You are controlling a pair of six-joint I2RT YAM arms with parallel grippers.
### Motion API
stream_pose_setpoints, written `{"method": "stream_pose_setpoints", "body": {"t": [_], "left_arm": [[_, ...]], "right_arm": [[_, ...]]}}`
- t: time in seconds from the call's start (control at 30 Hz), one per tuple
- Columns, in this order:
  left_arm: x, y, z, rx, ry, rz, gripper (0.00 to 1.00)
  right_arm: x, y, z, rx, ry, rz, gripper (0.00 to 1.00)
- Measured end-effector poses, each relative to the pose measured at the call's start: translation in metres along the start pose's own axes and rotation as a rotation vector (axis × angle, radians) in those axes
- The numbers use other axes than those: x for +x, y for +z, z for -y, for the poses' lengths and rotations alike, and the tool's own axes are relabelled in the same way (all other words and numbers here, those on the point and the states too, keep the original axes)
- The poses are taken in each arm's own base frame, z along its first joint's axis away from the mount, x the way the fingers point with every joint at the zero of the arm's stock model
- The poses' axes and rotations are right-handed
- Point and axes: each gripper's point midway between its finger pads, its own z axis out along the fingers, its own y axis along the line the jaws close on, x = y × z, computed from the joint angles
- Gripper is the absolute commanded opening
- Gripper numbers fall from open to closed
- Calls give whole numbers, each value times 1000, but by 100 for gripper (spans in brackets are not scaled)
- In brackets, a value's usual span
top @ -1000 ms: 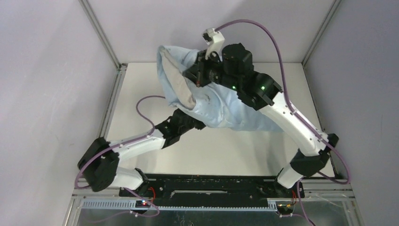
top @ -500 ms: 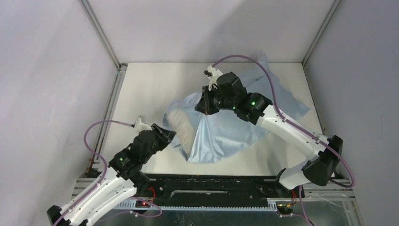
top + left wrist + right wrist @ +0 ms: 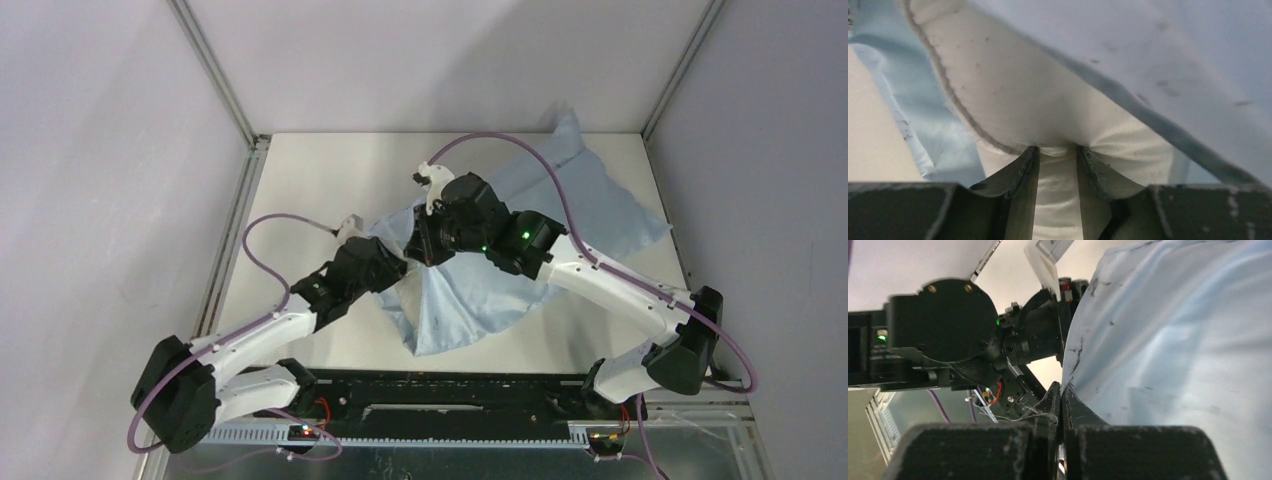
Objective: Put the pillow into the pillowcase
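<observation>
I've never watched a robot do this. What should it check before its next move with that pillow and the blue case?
1. Hold of the left gripper on the pillow: ok, a white fold is pinched in it.
2. Hold of the right gripper on the edge of the pillowcase: ok, shut on it.
3. Pillow fully inside: not ok, its white end shows at the opening.
4. How deep the pillow reaches: cannot tell, the pillowcase hides it.
5. Grippers clear of each other: cannot tell, they sit very close.

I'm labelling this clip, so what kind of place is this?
Probably a robotics lab test cell: a left arm and a right arm bolted to a white table, boxed in by plain walls and metal frame posts.
</observation>
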Motion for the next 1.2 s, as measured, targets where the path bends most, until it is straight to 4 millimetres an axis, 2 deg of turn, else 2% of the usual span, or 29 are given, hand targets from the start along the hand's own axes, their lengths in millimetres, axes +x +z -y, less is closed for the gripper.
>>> {"method": "stream_pose_setpoints", "body": {"t": [0.13, 0.3, 0.4, 0.57, 0.67, 0.77, 0.87, 0.93, 1.0, 1.2], "left_arm": [[-12, -4, 28, 69, 13, 19, 44], [-35, -40, 27, 103, 0, 99, 45], [-50, -62, 6, 84, -21, 178, 46], [-59, -72, -46, -39, -46, 234, 46], [-61, -73, -64, -100, -42, 238, 46], [-65, -74, -75, -136, -37, 244, 46], [-65, -71, -82, -164, -27, 233, 47], [-63, -69, -84, -171, -24, 219, 47], [-63, -67, -85, -176, -24, 209, 47], [-64, -64, -84, -156, -41, 199, 48]], "right_arm": [[8, 0, 0, 12, -24, -22, 0], [18, 4, 1, 17, -44, -47, 0], [26, 14, -7, 4, -58, -76, 0], [46, 53, -13, 7, -80, -143, 0], [72, 81, -2, 36, -81, -215, 0], [102, 106, 18, 89, -76, -295, 0], [117, 114, 31, 134, -77, -335, 0], [115, 112, 30, 152, -90, -333, 0], [104, 109, 22, 161, -120, -309, 0], [68, 95, -18, 176, -242, -201, 0]]}}
